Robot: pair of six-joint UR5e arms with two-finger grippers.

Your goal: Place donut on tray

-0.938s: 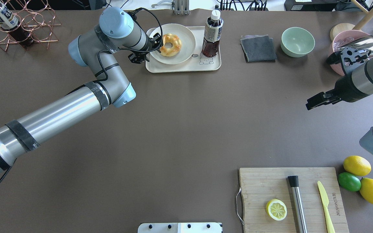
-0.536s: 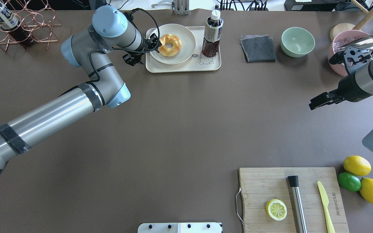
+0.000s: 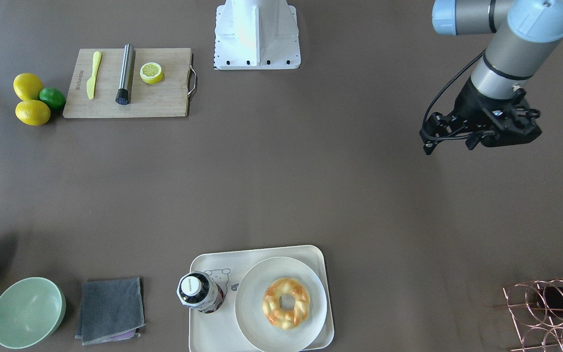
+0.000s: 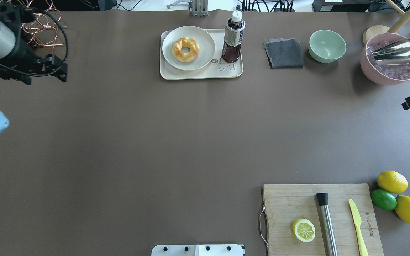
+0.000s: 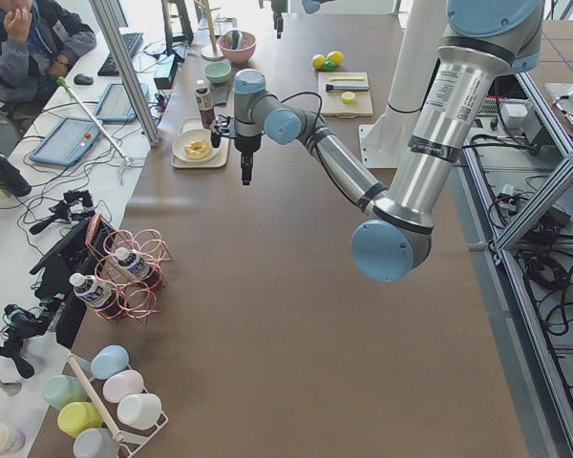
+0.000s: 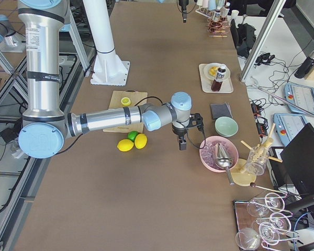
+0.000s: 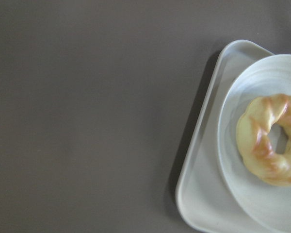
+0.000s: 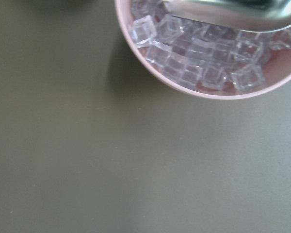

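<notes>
Clock hours are read on the overhead view, with 12 at the far edge.

1. Left end effector [image 5: 245,177]: it hangs pointing down over the bare tabletop [image 4: 176,142] near 10 o'clock, well apart from the tray. No object shows in its grip. I cannot tell how far its jaws are parted.
2. Copper wire rack [image 4: 45,33]: it sits in the far corner at 11 o'clock, just beyond that end effector.
3. Tray [image 4: 198,74]: it lies flat near 12 o'clock.
4. Round plate [image 4: 206,53]: it rests on the tray's 9 o'clock side. The donut [image 4: 185,49] lies flat in the plate's middle, and neither arm touches it.
5. Bottle [image 4: 232,41]: it stands upright on the tray's 3 o'clock side, just beside the plate.
6. Grey cloth [image 4: 284,53] and green bowl [image 4: 327,46]: they lie side by side on the tabletop at 1 o'clock.
7. Pink bowl [image 4: 379,80]: it sits at 2 o'clock and holds ice cubes and a metal scoop.
8. Right end effector [image 6: 182,145]: it is at the 3 o'clock edge, on the pink bowl's 6 o'clock side. I cannot tell whether it is open or closed.
9. Cutting board [image 4: 287,202]: it lies at 5 o'clock and carries a halved lemon [image 4: 303,230].
</notes>
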